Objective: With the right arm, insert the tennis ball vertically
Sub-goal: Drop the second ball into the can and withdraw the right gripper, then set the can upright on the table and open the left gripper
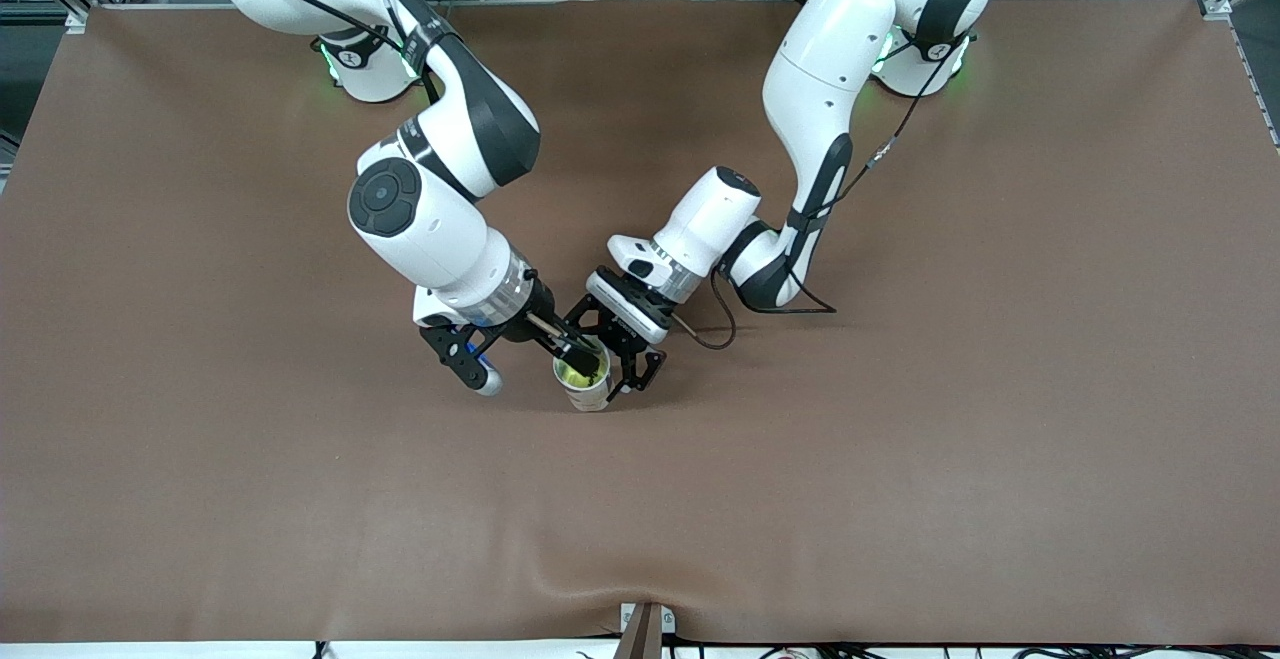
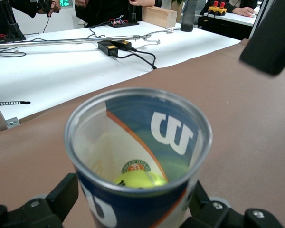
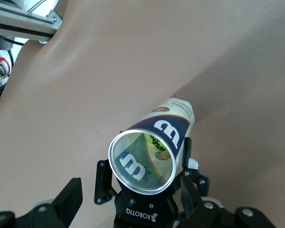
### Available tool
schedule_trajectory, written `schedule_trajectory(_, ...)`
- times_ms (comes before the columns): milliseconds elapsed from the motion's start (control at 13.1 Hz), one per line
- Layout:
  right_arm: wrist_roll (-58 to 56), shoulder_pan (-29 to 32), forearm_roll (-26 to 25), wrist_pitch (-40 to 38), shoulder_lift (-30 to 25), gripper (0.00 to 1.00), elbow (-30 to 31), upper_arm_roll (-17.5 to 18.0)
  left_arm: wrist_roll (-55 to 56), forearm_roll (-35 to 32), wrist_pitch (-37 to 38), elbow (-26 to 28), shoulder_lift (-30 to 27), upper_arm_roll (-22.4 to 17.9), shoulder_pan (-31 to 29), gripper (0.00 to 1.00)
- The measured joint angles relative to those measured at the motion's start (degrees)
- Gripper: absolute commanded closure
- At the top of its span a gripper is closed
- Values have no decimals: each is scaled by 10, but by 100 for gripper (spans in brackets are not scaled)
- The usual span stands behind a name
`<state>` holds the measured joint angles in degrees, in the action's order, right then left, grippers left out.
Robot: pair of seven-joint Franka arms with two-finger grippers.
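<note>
Brown table (image 1: 900, 499), white benches (image 2: 61, 71).

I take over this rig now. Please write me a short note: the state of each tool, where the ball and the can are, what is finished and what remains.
Left tool: open around the Wilson tennis ball can, which stands mouth up on the brown table.
Right tool: open and empty, one finger over the can's mouth.
Tennis ball: inside the can, low down.
Done: the ball is in.
Left: probably move the left tool back from the can.
</note>
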<state>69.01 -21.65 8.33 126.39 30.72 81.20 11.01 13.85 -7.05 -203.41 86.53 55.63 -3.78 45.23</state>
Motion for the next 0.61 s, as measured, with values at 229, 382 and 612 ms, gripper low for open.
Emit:
schedule_trajectory(229,-46,28,-3,-87,-31,0,-16,-2,0,0,0,10,-2,1,0,0)
schedule_trajectory(382,-102,54,-4,-165,-70,0,-22,-4,0,0,0,20,-8,1,-1,0)
schedule_trajectory(612,-183,82,-5,-274,-131,0,-23,-12,0,0,0,46,-23,1,-1,0)
